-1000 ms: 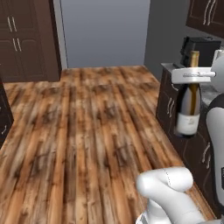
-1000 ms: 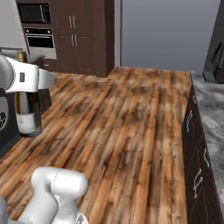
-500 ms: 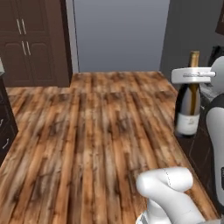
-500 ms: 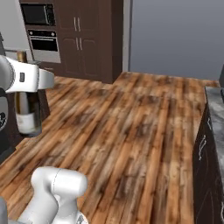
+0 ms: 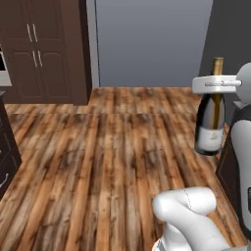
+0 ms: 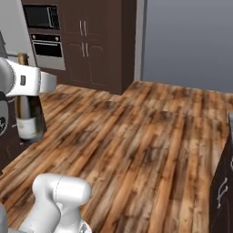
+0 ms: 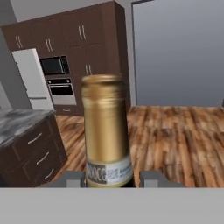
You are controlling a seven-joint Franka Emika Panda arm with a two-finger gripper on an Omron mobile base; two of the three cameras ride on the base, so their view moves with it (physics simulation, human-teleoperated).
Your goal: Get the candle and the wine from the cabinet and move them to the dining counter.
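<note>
The wine (image 5: 211,125) is a tall dark bottle with a gold foil neck and a pale label, hanging upright above the wooden floor. My gripper (image 5: 216,83) is shut on its neck, just under the gold top. From the other side the wine (image 6: 29,119) hangs at the far left below the gripper (image 6: 23,80). In the hand view the gold neck of the wine (image 7: 105,131) rises close up between the fingertips (image 7: 72,177), with the gripper (image 7: 111,178) clamped around it. The candle is out of view.
Wooden floor (image 5: 108,147) stretches ahead to a grey wall (image 5: 152,44). Tall dark brown cupboards (image 6: 95,41) and a built-in oven (image 6: 45,48) stand beside it. A marbled counter with drawers (image 7: 24,131) lies at the left of the hand view. Dark drawer fronts (image 6: 223,186) stand close at the right.
The whole picture has shifted as the base turns: the tall cupboards and grey wall slid across both views. The bottle stays in the gripper, unmoved relative to the arm.
</note>
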